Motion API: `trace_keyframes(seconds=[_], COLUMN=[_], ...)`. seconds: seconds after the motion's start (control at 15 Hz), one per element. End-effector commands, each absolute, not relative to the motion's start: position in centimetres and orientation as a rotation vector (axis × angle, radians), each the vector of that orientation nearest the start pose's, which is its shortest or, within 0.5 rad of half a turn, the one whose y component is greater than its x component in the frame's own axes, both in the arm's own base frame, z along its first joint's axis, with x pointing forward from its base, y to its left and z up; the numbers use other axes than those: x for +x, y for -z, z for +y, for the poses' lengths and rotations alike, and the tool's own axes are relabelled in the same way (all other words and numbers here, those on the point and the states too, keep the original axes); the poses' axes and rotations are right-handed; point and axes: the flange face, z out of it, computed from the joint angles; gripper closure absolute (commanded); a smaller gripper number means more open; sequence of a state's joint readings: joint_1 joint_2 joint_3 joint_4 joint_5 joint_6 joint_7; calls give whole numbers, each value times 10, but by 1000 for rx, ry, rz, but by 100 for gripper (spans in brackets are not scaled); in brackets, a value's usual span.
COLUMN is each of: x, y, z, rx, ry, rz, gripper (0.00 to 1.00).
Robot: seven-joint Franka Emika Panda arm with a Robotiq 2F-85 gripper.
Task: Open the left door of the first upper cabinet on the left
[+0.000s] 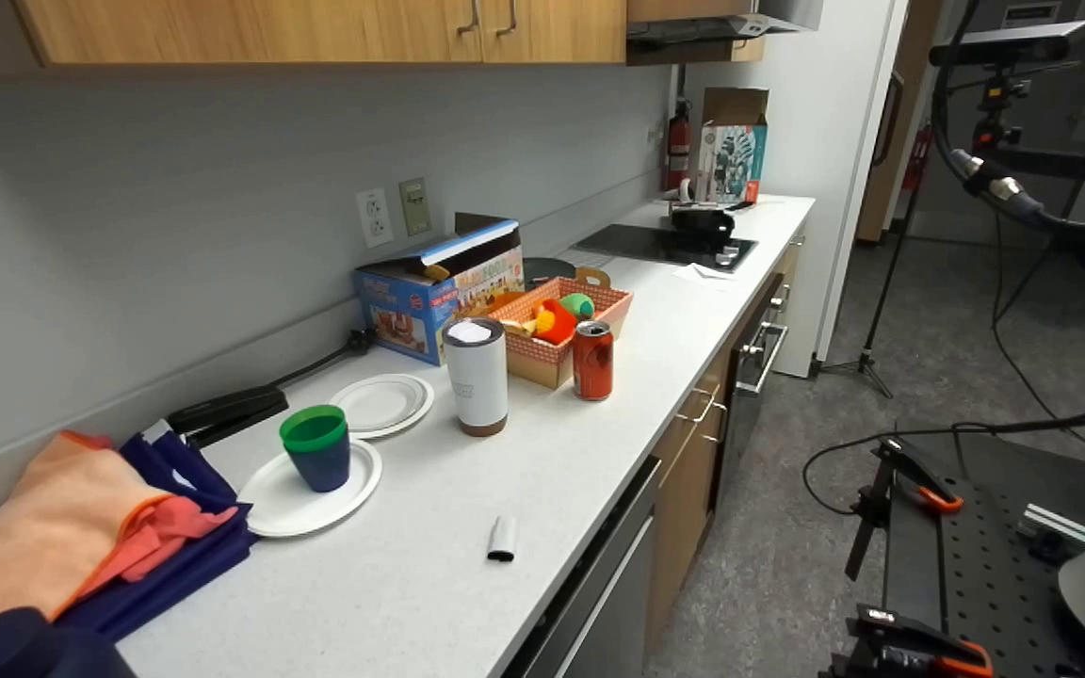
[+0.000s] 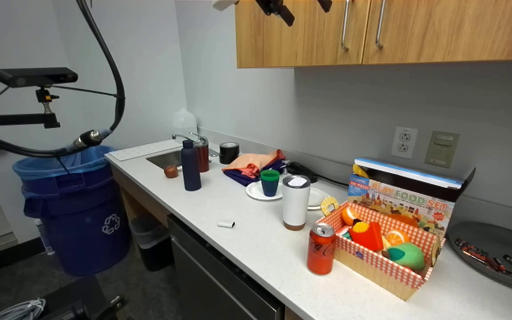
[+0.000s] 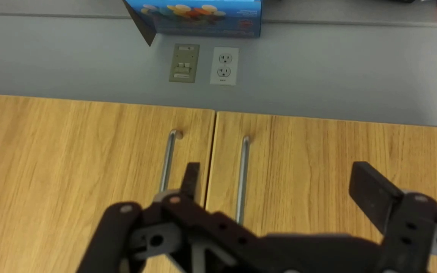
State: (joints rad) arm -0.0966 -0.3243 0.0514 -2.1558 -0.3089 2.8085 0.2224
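At the top of an exterior view, the end effector (image 2: 306, 10) angles downward, fingers (image 2: 287, 16) wide apart, before the closed left door (image 2: 282, 46) of the upper cabinet (image 2: 451, 33), wall-hung over the bench (image 2: 260, 244); the door faces outward, its handle (image 2: 345, 26) vertical.

– What is printed on the blue box (image 2: 400, 195)?
– "PLAY FOOD SET" can be read, and "PIECES" after a blurred number.
– Elsewhere?
– A recycling sign (image 2: 110, 224) is borne by the blue bin (image 2: 76, 213); on the red can (image 2: 321, 249), script is blurred.
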Motion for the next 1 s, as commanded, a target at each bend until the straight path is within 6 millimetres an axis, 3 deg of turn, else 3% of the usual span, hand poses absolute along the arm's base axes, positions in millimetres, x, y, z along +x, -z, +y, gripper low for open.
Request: trace_keyframes(seconds=[0.0, 0.13, 0.47, 0.93], x=[525, 535, 572, 611], y=[-677, -688, -678, -679], z=[-5, -1, 9, -27], rx=[-2898, -2870, -2771, -2816], ry=[1602, 1577, 1374, 1412], rz=[55, 54, 81, 148], gripper=[0, 0, 0, 0])
